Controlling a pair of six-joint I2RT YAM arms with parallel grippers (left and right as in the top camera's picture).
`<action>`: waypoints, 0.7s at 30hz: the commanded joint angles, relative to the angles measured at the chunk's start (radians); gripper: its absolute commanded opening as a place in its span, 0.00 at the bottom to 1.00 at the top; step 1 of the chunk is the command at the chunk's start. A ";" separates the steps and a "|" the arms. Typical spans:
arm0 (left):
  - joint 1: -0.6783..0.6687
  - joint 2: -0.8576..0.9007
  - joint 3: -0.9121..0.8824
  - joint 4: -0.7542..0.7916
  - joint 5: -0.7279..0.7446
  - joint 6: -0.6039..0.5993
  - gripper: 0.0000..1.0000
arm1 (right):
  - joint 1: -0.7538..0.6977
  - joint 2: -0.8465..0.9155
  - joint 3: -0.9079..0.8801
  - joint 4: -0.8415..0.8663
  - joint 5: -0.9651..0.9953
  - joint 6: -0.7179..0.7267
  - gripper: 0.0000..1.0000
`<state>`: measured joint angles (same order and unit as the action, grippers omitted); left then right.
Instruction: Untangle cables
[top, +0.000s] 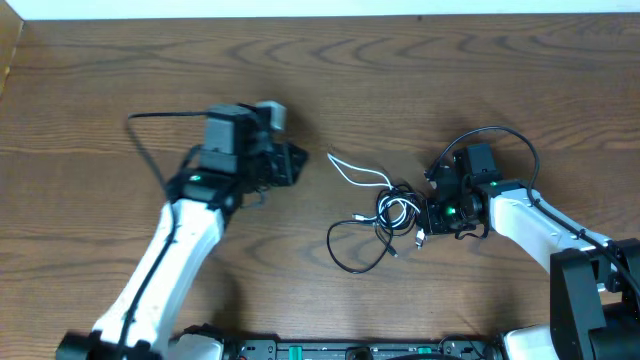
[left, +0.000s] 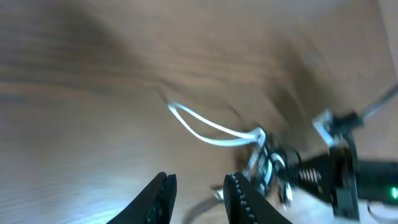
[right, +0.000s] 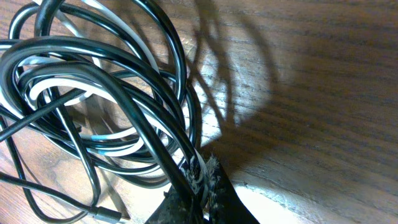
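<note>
A thin white cable runs from a folded loop at the left into a knot with a thin black cable, whose loop lies toward the front. My right gripper is shut on the knot's right side. In the right wrist view its jaws pinch black strands and some white cable. My left gripper is open and empty, left of the white cable's loop. The left wrist view shows its fingers apart, with the white cable and the knot ahead.
The wooden table has a pale back edge at the top. A thicker black arm cable arcs over the right arm, and another loops beside the left arm. The right gripper's body shows in the left wrist view.
</note>
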<state>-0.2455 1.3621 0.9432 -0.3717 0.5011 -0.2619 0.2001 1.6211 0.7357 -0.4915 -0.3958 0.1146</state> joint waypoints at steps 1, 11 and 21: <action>-0.076 0.062 0.002 -0.001 0.053 -0.002 0.33 | -0.003 0.015 -0.013 -0.010 0.075 0.005 0.01; -0.279 0.238 0.002 0.135 0.053 -0.002 0.52 | -0.003 0.015 -0.013 -0.010 0.075 0.005 0.01; -0.392 0.390 0.002 0.304 0.007 -0.002 0.55 | -0.003 0.015 -0.013 -0.013 0.072 0.005 0.01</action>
<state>-0.6201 1.7069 0.9428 -0.0853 0.5343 -0.2653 0.2001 1.6211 0.7364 -0.4931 -0.3931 0.1143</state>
